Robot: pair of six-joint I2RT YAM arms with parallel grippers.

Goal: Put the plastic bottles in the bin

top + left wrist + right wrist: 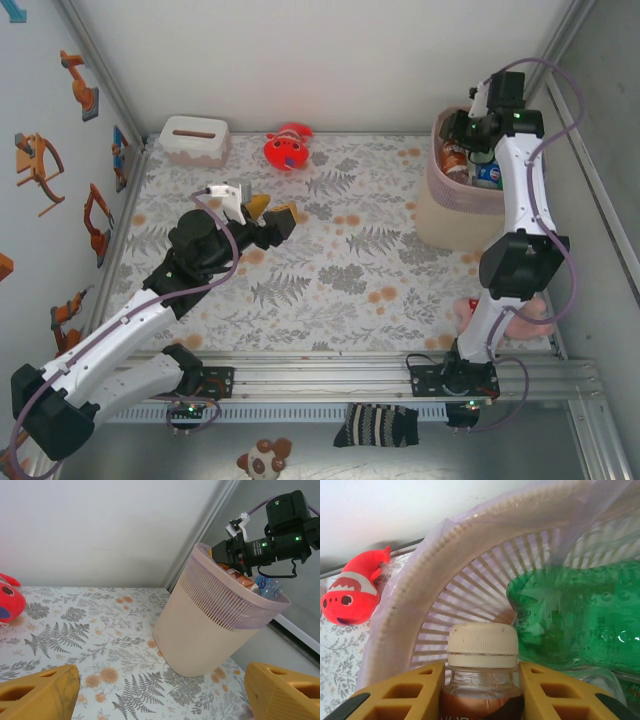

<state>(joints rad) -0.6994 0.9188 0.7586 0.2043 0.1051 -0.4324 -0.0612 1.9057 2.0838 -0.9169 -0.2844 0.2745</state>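
Note:
The pale pink slatted bin [452,215] with its pink liner stands at the far right of the table; in the left wrist view the bin [210,625] holds several bottles at its rim. My right gripper [466,128] hangs over the bin's mouth, shut on a brown bottle [481,690] with a cream cap, its yellow fingers [415,690] against both sides of the neck. A green bottle [575,620] lies in the bin beside it. A blue-labelled bottle [489,174] shows inside too. My left gripper [272,218] hovers open and empty over the table's left middle, facing the bin.
A red plush toy [287,148] lies at the back centre and a low white tissue box [194,139] at the back left. A pink plush [528,315] sits behind the right arm near the front right. Metal frame rails bound the table.

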